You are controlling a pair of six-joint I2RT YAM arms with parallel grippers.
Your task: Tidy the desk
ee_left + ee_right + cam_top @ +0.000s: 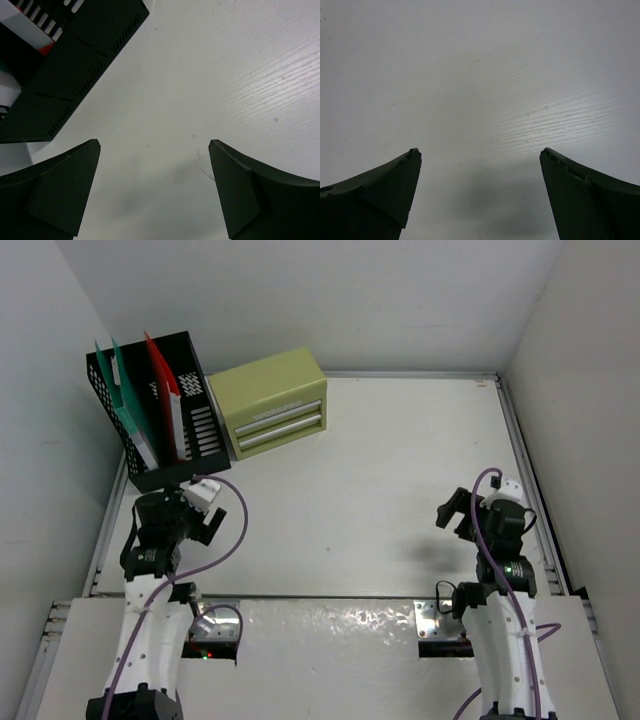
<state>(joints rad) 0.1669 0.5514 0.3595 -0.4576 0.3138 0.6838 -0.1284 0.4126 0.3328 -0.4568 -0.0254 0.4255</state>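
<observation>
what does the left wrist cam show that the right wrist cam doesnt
Only the left wrist view: a corner of the black file rack, sitting at the upper left, ahead of the left jaws and apart from them.

Only the right wrist view: nothing of its own, just the bare white desk with a soft shadow near the bottom.

Both: each view looks down on the white desk past its own pair of dark jaws, spread wide with nothing between them.

The desk (400, 490) is a large, flat, white rectangular tabletop.
</observation>
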